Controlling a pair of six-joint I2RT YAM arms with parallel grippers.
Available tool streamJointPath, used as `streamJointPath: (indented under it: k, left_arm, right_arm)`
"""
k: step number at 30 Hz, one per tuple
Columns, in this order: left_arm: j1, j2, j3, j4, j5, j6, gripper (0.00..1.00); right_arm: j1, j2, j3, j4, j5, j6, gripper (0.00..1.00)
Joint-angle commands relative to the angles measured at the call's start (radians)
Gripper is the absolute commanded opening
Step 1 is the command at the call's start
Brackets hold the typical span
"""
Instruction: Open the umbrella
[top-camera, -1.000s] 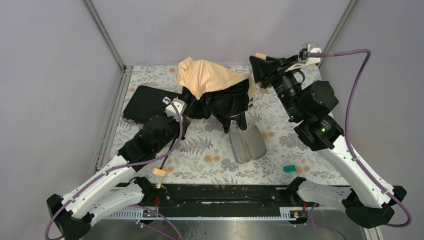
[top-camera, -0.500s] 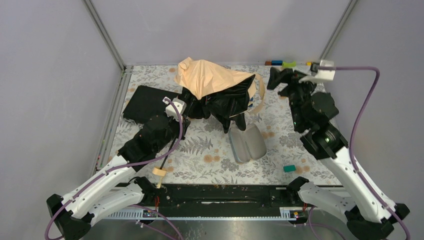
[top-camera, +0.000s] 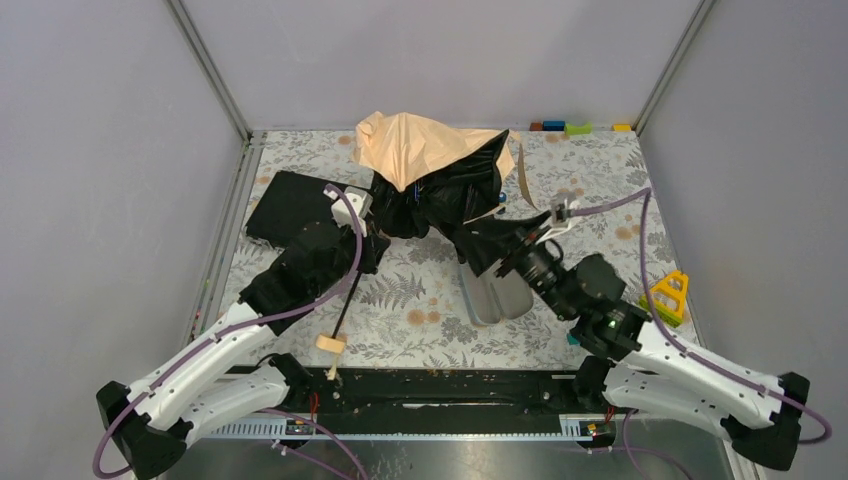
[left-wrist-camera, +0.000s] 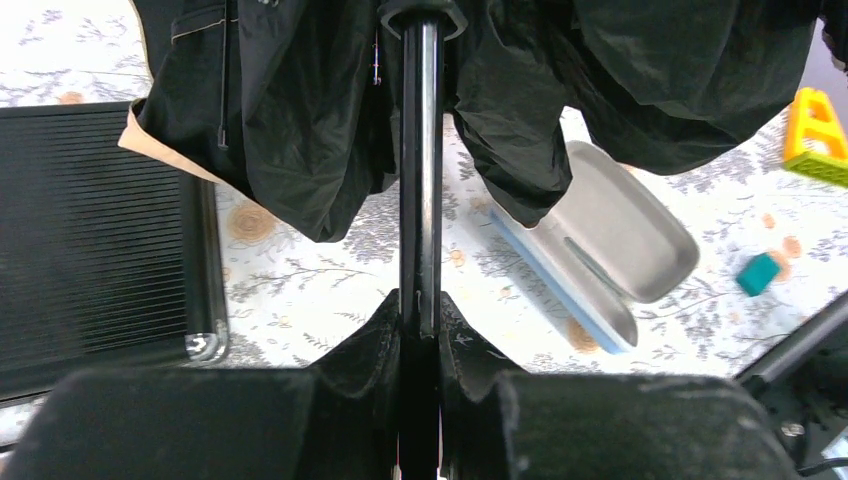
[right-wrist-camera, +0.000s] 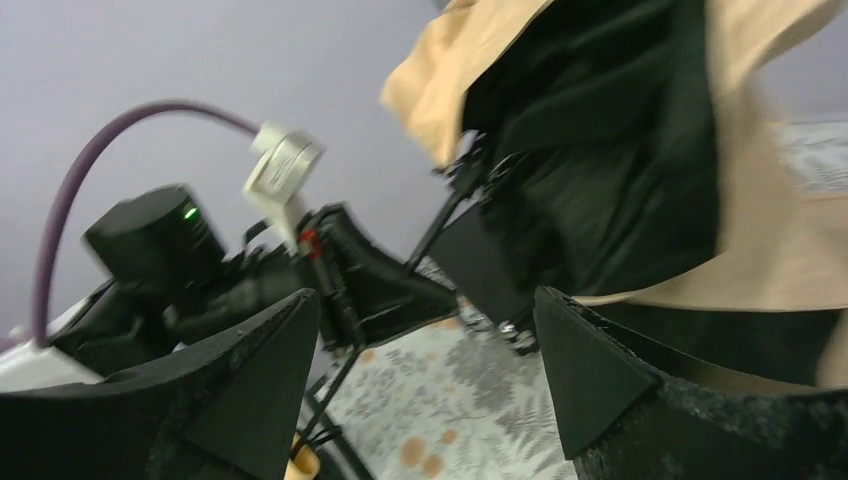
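Left gripper (left-wrist-camera: 420, 318) clamping umbrella (top-camera: 425, 150), fabric crumpled

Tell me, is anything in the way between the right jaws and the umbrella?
Nothing visible is. The right gripper, jaws open, faces the black folds of the umbrella with nothing between them. The left gripper is shut on the shaft.

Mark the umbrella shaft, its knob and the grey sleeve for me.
shaft (left-wrist-camera: 420, 180): left wrist view, bare middle of the rod.
knob (top-camera: 331, 343): top view, centre of the cream end.
sleeve (left-wrist-camera: 630, 228): left wrist view, flat grey top.
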Motion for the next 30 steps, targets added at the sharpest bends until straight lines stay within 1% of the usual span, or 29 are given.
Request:
streamJointPath:
  k: [1,3,6,8,10,13,15,17,21,23,25,27,30]
  left_arm:
    - [0.011,-0.02,0.077,0.154,0.085,-0.113,0.0]
    - [0.013,-0.041,0.067,0.183,0.11,-0.148,0.0]
    - [0.014,-0.078,0.051,0.21,0.132,-0.196,0.0]
    - [0.013,-0.102,0.027,0.231,0.14,-0.235,0.0]
    - [0.014,-0.13,-0.003,0.266,0.177,-0.263,0.0]
    - [0.014,-0.184,-0.051,0.3,0.19,-0.291,0.0]
    - [0.014,-0.227,-0.051,0.266,0.152,-0.29,0.0]
    - [0.014,-0.271,-0.068,0.278,0.151,-0.309,0.0]
    - [0.013,-0.291,-0.056,0.26,0.206,-0.389,0.0]
    - [0.013,-0.295,-0.069,0.289,0.238,-0.443,0.0]
    - [0.014,-0.308,-0.086,0.329,0.247,-0.494,0.0]
    - [0.013,-0.32,-0.104,0.364,0.244,-0.534,0.0]
    - [0.013,-0.329,-0.134,0.421,0.25,-0.593,0.0]
  right_arm:
    - [0.15,0.039,-0.082,0.36,0.108,-0.03,0.84]
    - [0.208,0.096,-0.112,0.485,0.152,-0.039,0.84]
    - [0.261,0.201,-0.145,0.656,0.189,-0.028,0.83]
    - [0.266,0.271,-0.139,0.703,0.209,0.011,0.84]
    - [0.266,0.346,-0.123,0.753,0.227,0.045,0.84]
    - [0.266,0.456,-0.106,0.865,0.249,0.073,0.83]
    - [0.267,0.489,-0.083,0.886,0.272,0.075,0.83]
    - [0.266,0.518,-0.058,0.905,0.268,0.048,0.83]
    - [0.266,0.577,-0.013,0.929,0.261,-0.017,0.83]
    - [0.266,0.62,0.002,0.984,0.258,-0.045,0.82]
    - [0.266,0.658,0.017,1.054,0.252,-0.068,0.79]
    - [0.267,0.689,0.037,1.093,0.246,-0.093,0.75]
    - [0.266,0.73,0.079,1.122,0.258,-0.102,0.73]
